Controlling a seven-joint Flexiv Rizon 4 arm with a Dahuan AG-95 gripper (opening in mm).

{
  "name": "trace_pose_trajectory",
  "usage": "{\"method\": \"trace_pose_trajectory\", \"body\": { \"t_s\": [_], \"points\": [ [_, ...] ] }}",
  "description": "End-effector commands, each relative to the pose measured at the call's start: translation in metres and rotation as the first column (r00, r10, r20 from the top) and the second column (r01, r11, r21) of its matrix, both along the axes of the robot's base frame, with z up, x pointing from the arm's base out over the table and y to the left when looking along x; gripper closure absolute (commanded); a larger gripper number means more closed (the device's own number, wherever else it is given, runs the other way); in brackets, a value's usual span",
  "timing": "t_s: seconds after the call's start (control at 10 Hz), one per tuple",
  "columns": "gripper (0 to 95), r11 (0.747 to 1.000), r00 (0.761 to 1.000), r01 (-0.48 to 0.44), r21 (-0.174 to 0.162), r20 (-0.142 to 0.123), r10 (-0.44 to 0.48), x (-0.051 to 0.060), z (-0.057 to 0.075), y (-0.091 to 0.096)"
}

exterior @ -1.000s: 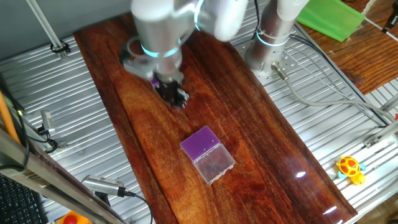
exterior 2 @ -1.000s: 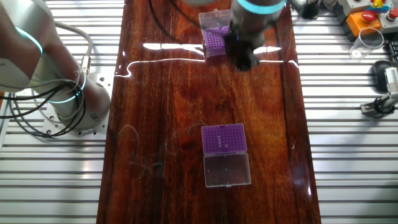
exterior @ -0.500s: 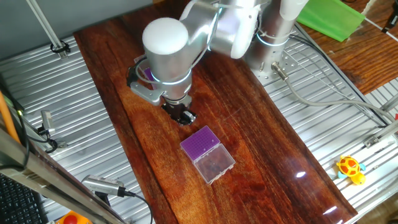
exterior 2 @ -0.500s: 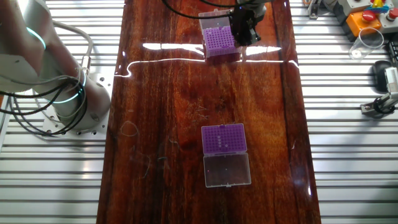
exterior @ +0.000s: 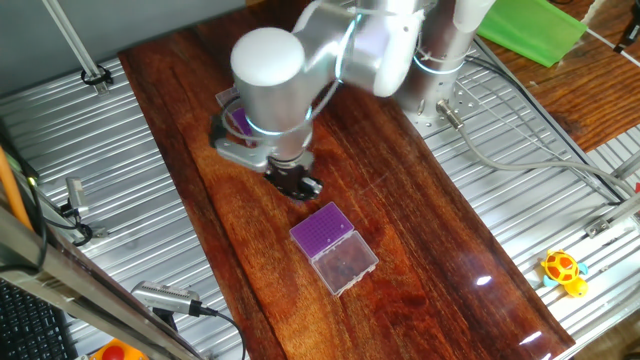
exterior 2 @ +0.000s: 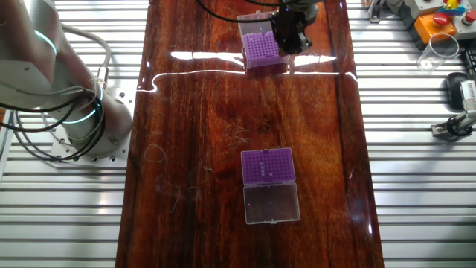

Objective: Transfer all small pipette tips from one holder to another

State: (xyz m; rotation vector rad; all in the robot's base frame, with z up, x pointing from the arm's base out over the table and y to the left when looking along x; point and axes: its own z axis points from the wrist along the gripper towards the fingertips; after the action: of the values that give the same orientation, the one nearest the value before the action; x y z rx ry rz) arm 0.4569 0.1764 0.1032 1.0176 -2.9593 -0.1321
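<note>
**Gripper poised beside the far holder, mid-transfer**

Nearest in the other fixed view, the near holder is seen lying on the wooden table, its clear lid folded open towards the front. A few small pipette tips are visible as pale specks on its purple insert; most of its holes look empty.

Well apart, at the far end of the board, the far holder is found, with the gripper hanging just beside its right edge. Whether the fingers are parted, closed, or grasping a tip cannot be told; they show only as a dark mass.

A move over to the near holder is judged to be in hand. More travel that way is called for next.
</note>
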Motion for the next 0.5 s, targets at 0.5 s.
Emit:
{"method": "trace_pose_trajectory", "body": {
  "t_s": [0.5],
  "points": [
    [95.0,0.995,0.994,0.100,0.027,0.042,-0.101,-0.027,-0.016,0.042]
  ]
}}
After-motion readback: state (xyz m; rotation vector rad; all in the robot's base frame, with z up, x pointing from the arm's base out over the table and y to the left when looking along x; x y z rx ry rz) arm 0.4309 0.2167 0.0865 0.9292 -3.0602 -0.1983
